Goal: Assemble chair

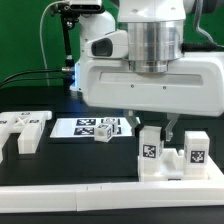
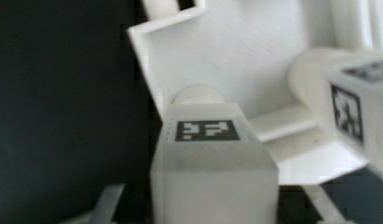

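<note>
A white chair part (image 1: 172, 160) stands at the exterior view's right, with two upright tagged posts, one (image 1: 150, 148) under my hand and one (image 1: 195, 148) further right. My gripper (image 1: 151, 127) hangs straight over the first post, one finger on each side of its top. In the wrist view that post (image 2: 207, 150) with its tag fills the space between my fingers (image 2: 110, 200). Dark gaps show on both sides, but the gripper (image 2: 213, 208) is closed on it. A second tagged piece (image 2: 353, 95) and a flat white panel (image 2: 214, 55) lie beyond.
The marker board (image 1: 82, 127) lies mid-table with a small tagged white block (image 1: 103, 135) on its edge. Another white chair part (image 1: 24, 131) sits at the exterior view's left. A long white ledge (image 1: 90, 188) runs along the front.
</note>
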You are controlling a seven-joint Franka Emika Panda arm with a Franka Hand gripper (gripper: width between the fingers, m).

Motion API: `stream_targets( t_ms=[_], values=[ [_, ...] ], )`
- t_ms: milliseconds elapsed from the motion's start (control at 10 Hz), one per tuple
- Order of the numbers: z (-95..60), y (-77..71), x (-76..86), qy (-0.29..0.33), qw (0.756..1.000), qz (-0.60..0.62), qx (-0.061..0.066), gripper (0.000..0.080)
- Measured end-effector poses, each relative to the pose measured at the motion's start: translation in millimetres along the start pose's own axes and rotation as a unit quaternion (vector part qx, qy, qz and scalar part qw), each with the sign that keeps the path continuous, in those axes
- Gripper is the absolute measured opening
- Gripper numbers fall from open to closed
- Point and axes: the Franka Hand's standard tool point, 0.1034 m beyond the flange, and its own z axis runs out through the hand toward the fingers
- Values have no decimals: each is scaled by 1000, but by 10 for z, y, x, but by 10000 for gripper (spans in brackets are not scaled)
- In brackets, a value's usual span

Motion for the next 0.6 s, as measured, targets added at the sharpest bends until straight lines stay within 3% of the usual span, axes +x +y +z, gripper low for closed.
stream_targets(
  t_ms=[100,300,400,600],
  values=[
    [-10,0,10,0,995,97,2,284],
    [0,-43,5,4,962,274,10,284],
    [16,-54,62,14,926,373,48,284],
    [13,-58,72,14,927,372,54,290]
  ],
)
